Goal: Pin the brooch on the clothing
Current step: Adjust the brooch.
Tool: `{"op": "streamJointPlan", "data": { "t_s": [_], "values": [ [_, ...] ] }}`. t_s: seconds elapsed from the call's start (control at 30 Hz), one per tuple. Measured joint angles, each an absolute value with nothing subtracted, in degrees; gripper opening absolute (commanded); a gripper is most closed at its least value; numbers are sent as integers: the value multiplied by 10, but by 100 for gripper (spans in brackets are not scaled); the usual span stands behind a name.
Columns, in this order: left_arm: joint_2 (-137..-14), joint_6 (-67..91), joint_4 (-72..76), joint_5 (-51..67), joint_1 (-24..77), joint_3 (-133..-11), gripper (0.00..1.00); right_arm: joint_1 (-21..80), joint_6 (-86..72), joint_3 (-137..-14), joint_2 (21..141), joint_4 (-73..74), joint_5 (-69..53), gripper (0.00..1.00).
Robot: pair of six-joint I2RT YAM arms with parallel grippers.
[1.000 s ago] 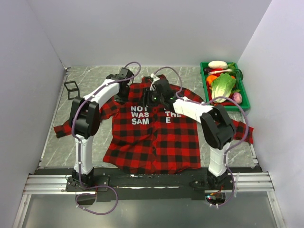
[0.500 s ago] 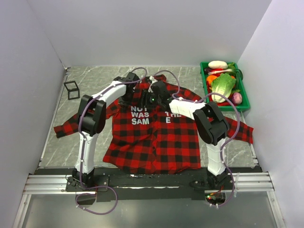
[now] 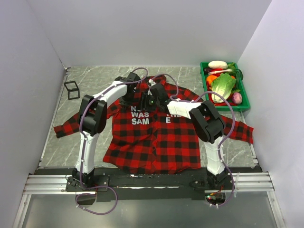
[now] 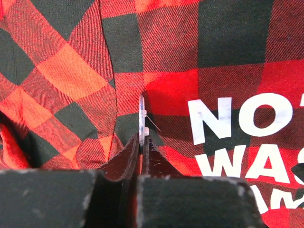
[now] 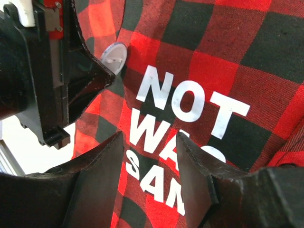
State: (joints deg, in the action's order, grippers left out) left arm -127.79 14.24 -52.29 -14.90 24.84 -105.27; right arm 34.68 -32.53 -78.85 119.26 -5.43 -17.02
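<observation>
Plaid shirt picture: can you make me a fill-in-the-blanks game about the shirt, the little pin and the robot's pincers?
1. The left pincer is ____ on the small round greyish brooch.
2. The right pincer has its jaws ____, with nothing between them.
3. The top white word on the red-and-black plaid shirt reads ____.
Missing words: shut; open; NOT.
</observation>
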Motion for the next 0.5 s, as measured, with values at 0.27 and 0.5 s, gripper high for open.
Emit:
{"op": "streamJointPlan", "data": {
  "t_s": [0.27,0.5],
  "values": [
    [-1206,135,-475,-95,247,-968,1,347,-325,-748,1160,-65,-180,57],
    [-1124,109,-458,147,231,-950,1,347,-246,-673,987,-9,-141,50]
  ]
}}
